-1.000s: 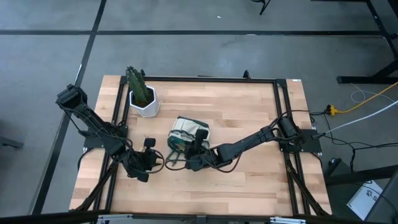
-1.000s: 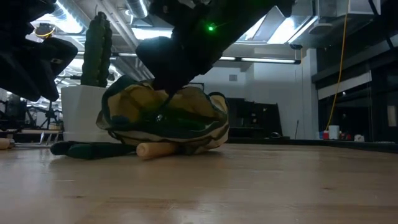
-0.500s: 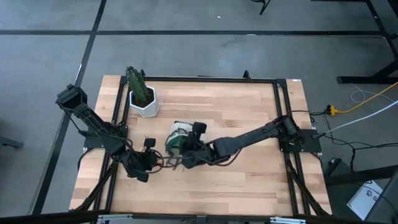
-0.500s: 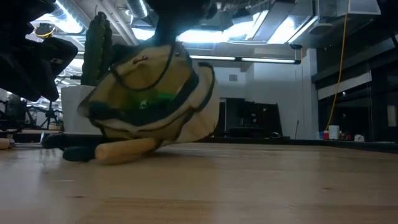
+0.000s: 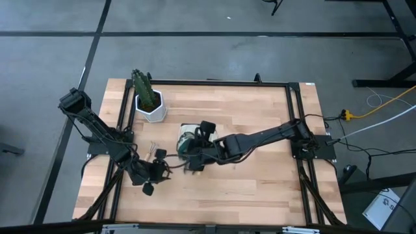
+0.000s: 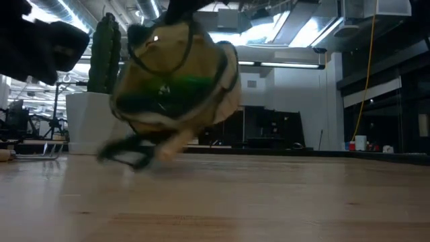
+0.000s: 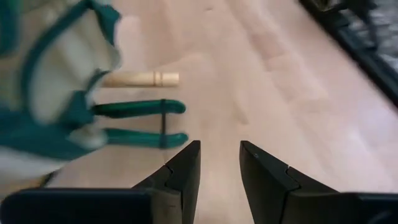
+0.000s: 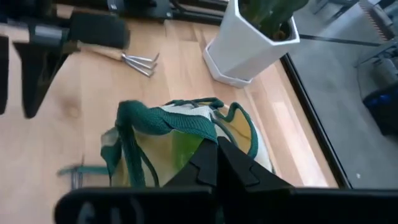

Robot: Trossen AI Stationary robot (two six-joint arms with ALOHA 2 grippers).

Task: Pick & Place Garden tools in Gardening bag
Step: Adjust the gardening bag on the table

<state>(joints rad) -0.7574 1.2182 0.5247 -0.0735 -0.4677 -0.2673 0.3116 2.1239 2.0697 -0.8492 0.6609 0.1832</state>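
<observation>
The tan bag with green trim (image 5: 188, 138) hangs tilted above the table in the low view (image 6: 175, 74). My right gripper (image 5: 197, 148) is shut on it. Green-handled shears (image 7: 143, 121) and a wooden handle (image 7: 140, 79) stick out from under the bag's mouth, and both are blurred in the low view. A wooden-handled claw rake (image 8: 127, 57) lies on the table to the left of the bag. My left gripper (image 5: 155, 172) is open and empty, low over the table on the near left of the bag, and its fingers (image 7: 186, 171) point at the shears. My right gripper pinches the bag's green-trimmed rim (image 8: 200, 134) between its two shut fingers, coming from above and slanting down. The bag hangs below the fingers, tilted, with its body clear of the table. I cannot tell how many layers are in the pinch.
A white pot with a green cactus-like plant (image 5: 151, 104) stands at the far left, behind the bag. Bare wooden table (image 5: 260, 182) lies to the right and near side. Black frame rails (image 5: 296, 123) run along the table's edges.
My right gripper has gone up with the bag. The bag lay slumped on the table and now hangs tilted and lifted. The shears and the wooden handle have been dragged along under its mouth.
</observation>
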